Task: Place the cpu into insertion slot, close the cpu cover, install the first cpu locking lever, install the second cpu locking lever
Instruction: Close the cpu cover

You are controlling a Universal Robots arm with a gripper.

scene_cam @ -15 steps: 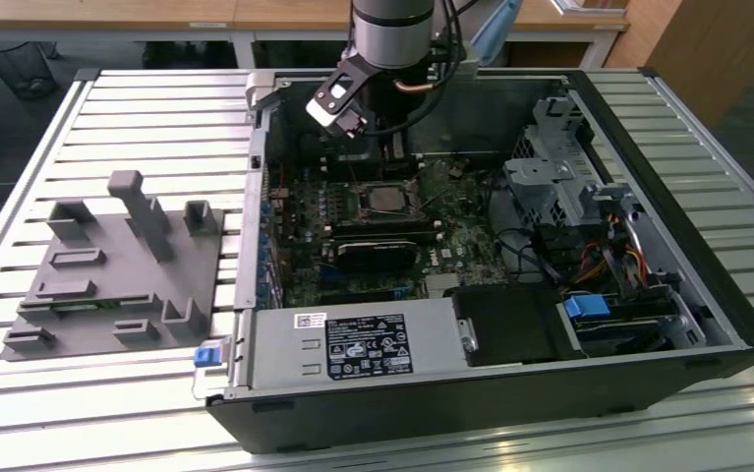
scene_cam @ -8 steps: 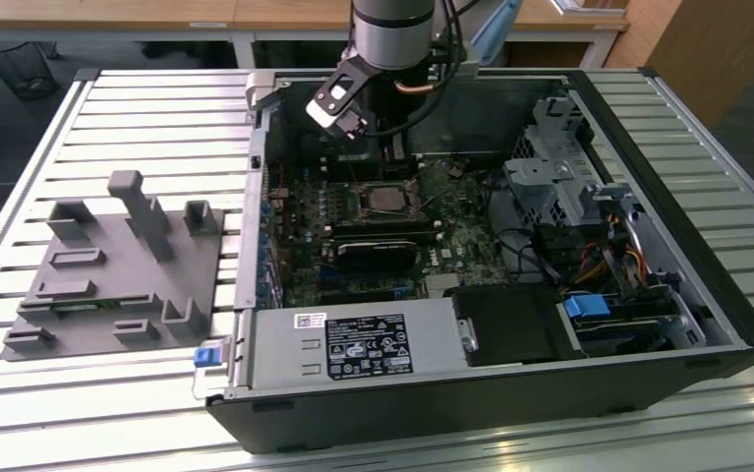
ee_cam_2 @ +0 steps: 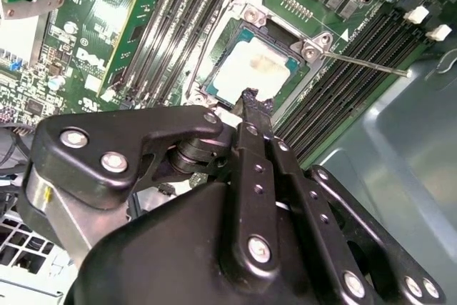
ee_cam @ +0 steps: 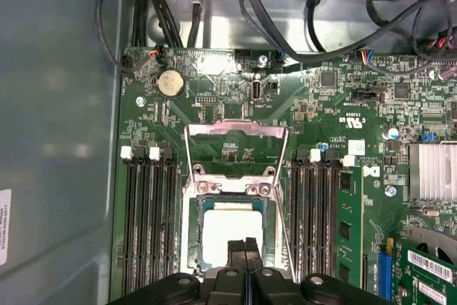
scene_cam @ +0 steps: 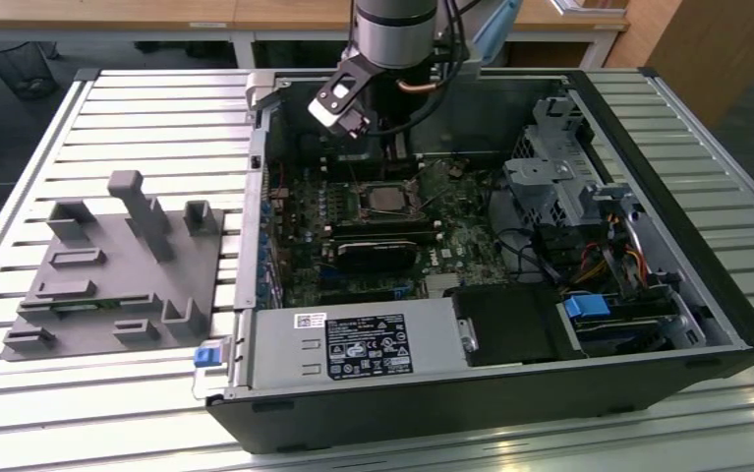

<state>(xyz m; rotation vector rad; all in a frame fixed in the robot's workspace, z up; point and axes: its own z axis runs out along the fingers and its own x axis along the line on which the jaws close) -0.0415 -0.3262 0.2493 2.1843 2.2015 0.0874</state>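
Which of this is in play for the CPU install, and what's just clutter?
In play:
- cpu, sitting in the insertion slot
- cpu cover, open
- locking lever, free
- gripper, shut, by the cpu

Lying about:
- grey fixture tray
- coin battery
- memory slots
- power supply

This looks like a robotics lab or test workshop. In the exterior view a slatted aluminium table [scene_cam: 141, 108] fills most of the frame. On it lies an open PC case [scene_cam: 482, 413] at centre right, and a grey moulded parts fixture [scene_cam: 101, 285] sits at left. An industrial robot arm [scene_cam: 396, 29] reaches down from the top centre, and its gripper [ee_cam: 246, 248] hangs over the bare motherboard [ee_cam: 321, 105] in the first wrist view. Wooden desks [scene_cam: 285, 15] line the top edge, with a mesh wastebasket [scene_cam: 16, 59] on the floor at upper left.
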